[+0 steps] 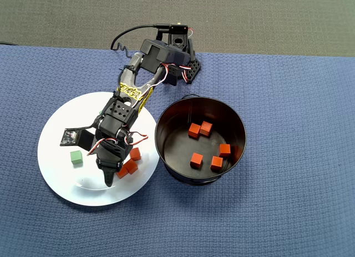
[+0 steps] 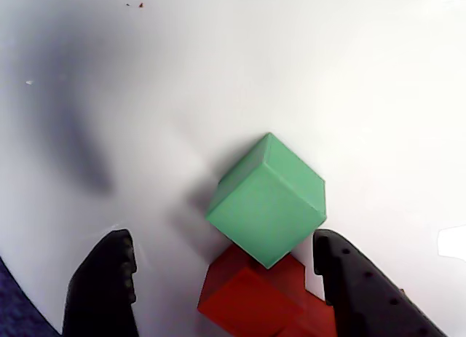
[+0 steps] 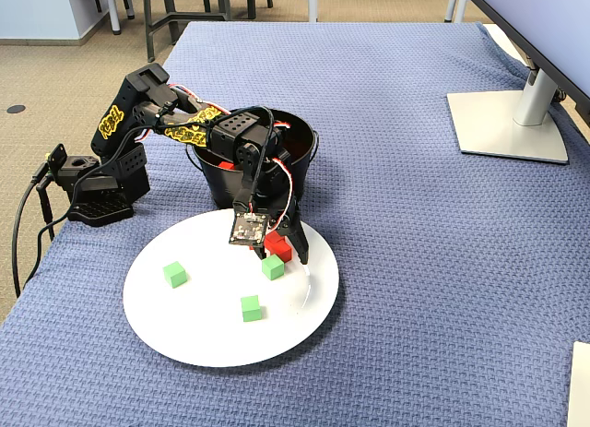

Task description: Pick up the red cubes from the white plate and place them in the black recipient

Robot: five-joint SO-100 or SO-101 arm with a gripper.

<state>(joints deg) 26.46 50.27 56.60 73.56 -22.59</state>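
Three small red cubes (image 1: 129, 164) left on large white plate (image 1: 55, 157); claw (image 2: 226, 293) spread, empty, bottom of wrist view. Risk: grabbing small green cube (image 2: 266, 199) touching red one.

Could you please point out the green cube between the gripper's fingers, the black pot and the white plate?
green cube (image 2: 267, 200), wrist view, its front face.
black pot (image 1: 166, 119), overhead view, its inner wall.
white plate (image 3: 198, 330), fixed view, bare surface.
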